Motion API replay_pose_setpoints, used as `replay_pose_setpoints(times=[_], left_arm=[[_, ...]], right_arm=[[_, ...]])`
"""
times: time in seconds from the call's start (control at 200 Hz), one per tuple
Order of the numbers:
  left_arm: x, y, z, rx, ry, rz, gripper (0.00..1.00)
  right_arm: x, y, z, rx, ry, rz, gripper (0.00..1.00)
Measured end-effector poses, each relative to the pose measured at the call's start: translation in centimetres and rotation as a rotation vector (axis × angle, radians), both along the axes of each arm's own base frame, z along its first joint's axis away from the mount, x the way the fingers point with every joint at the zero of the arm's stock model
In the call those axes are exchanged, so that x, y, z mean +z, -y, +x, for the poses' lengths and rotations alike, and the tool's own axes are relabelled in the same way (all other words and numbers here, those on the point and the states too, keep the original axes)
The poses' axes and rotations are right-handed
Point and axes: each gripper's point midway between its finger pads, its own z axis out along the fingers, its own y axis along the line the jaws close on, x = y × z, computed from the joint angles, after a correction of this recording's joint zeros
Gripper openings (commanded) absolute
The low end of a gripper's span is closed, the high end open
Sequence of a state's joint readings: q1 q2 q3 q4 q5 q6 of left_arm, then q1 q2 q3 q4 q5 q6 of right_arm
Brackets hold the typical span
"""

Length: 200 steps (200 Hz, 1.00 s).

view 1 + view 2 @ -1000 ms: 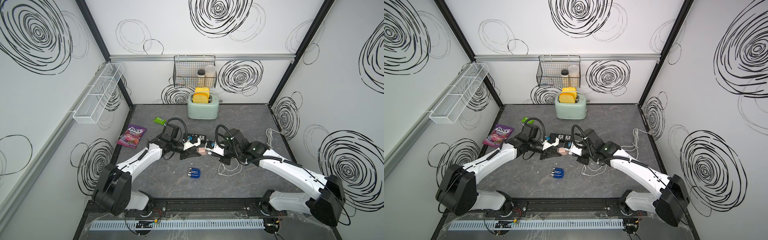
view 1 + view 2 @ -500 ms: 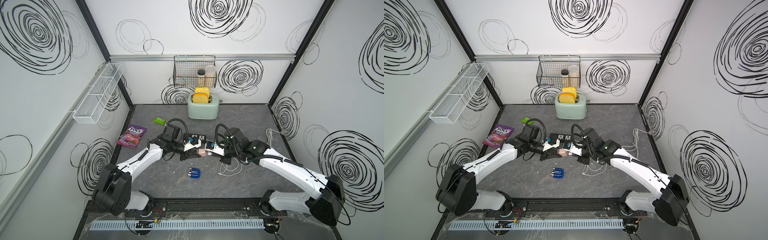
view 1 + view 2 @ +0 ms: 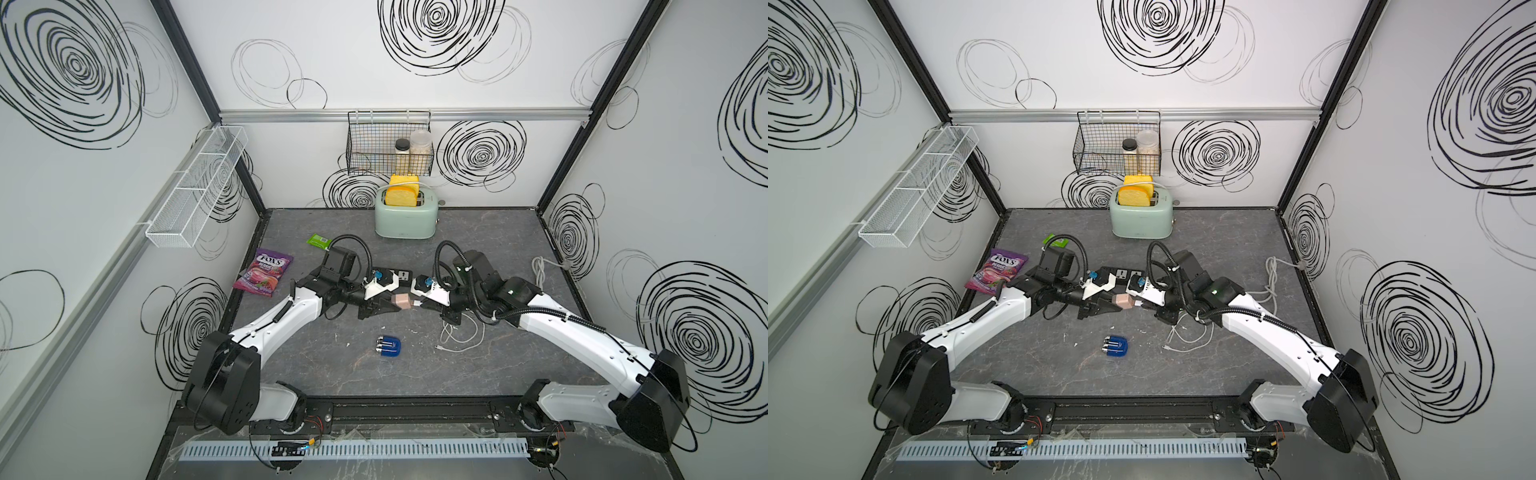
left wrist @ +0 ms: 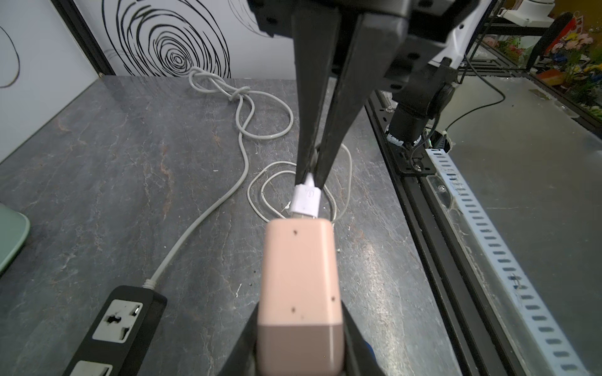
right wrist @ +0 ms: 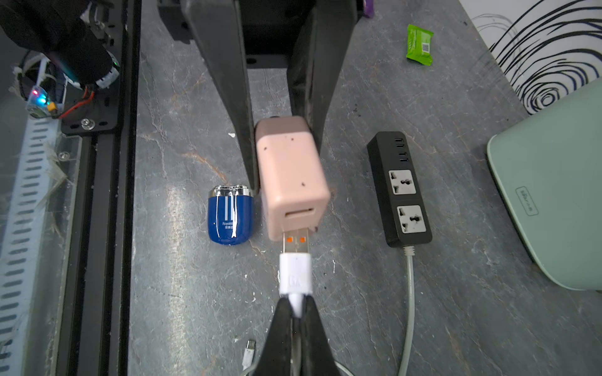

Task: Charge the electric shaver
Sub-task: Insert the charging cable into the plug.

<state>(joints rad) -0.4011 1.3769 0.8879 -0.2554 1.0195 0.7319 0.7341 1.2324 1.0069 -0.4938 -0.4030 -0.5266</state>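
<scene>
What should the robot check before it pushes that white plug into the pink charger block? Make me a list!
1. Left gripper holds the pink plug adapter: ok, one finger on each side.
2. Right gripper is shut on the white USB cable just behind its plug: ok.
3. Plug lines up with the adapter's port: ok. The metal tip sits right at the port's opening.
4. Black power strip has free sockets: ok.
5. Cable's small end is in the electric shaver: not ok. It lies loose on the table.
6. Adapter's prongs: cannot tell, hidden.
</scene>
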Motion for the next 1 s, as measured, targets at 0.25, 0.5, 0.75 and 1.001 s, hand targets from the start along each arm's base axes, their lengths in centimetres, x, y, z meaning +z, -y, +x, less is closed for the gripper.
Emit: replay_pose_setpoints(times=[0.25, 0.5, 0.75, 1.001], left_arm=[[0.4, 0.3, -0.3, -0.022, 0.021, -0.016, 0.00], [0.2, 0.3, -0.4, -0.028, 0.013, -0.003, 0.00], [0.0, 0.5, -0.4, -0.031, 0.002, 0.017, 0.00], [-0.4, 0.8, -0.8, -0.042, -0.008, 0.034, 0.00]], right_arm=[[0.6, 0.1, -0.2, 0.010, -0.026, 0.059, 0.00], [0.4, 0.0, -0.3, 0.016, -0.037, 0.059, 0.00], [-0.3, 0.1, -0.2, 0.015, -0.053, 0.040, 0.00], [-0.9, 0.3, -0.6, 0.033, -0.070, 0.020, 0.00]])
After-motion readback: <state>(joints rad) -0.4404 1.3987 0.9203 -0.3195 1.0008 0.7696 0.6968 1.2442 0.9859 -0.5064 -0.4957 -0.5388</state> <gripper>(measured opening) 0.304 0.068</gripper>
